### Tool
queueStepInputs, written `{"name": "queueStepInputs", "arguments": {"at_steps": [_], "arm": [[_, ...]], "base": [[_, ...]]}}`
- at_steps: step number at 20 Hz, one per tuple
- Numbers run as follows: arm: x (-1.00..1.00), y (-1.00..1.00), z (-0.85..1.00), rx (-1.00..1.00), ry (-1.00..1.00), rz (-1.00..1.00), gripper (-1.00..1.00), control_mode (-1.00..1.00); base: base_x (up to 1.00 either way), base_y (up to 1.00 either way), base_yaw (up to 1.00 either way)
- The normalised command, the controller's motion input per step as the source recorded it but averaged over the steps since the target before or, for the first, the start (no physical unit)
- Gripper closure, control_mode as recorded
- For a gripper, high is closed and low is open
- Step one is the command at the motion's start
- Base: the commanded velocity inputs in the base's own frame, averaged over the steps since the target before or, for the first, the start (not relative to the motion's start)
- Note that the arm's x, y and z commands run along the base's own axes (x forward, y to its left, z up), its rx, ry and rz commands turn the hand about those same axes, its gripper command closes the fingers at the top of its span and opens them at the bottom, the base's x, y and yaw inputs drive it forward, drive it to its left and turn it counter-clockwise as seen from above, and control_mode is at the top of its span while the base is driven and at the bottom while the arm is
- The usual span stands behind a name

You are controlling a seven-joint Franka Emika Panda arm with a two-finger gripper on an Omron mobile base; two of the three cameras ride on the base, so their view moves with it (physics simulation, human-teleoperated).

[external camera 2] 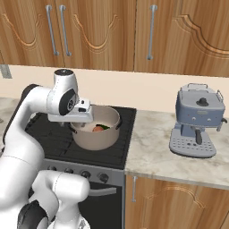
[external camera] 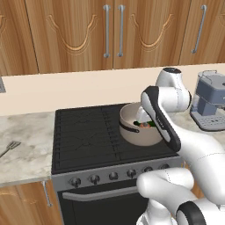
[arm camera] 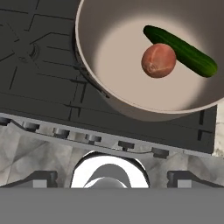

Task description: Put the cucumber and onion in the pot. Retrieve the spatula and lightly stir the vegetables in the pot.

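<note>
A white robot arm reached over a black stove [external camera: 88,136] set between marbled grey counters [external camera: 24,145], under wooden cabinets [external camera: 79,30]. The pot [external camera: 132,116], wide and beige-grey with a dark loop handle, sat on the stove's right half, at about 3 o'clock from the stove's centre in the left base view. In the hand view, the pot [arm camera: 113,57] took up the upper right, and both vegetables lay on its pale floor: the dark green cucumber [arm camera: 181,50] ran slantwise from 11 o'clock to 4 o'clock, and the round reddish-orange onion [arm camera: 159,60] rested against its lower side, touching it. In the right base view the onion [external camera 2: 97,129] showed just inside the near rim, with a sliver of cucumber [external camera 2: 104,127] beside it.

The gripper [arm camera: 112,179] hung above the stove's front edge and knob row, its two dark fingertips [arm camera: 41,178] spread wide apart, holding nothing.

The spatula [external camera: 11,147] lay flat on the left counter, at 9 o'clock from the stove, well apart from the pot. A blue-grey espresso machine [external camera 2: 199,118] stood on the right counter.
</note>
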Motion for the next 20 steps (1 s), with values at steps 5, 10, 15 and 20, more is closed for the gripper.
{"name": "queueStepInputs", "arguments": {"at_steps": [5,10,15,20], "arm": [[0.00,0.00,0.00,0.00,0.00,0.00,-1.00,-1.00],[-0.02,0.00,0.00,0.00,0.00,0.00,-1.00,1.00],[0.00,0.00,0.00,0.00,0.00,0.00,-1.00,1.00],[0.00,0.00,0.00,0.00,0.00,0.00,-1.00,1.00]], "base": [[0.00,0.00,0.00],[-0.09,0.09,-0.01],[-0.19,0.92,-0.20],[-0.04,1.00,-0.26]]}}
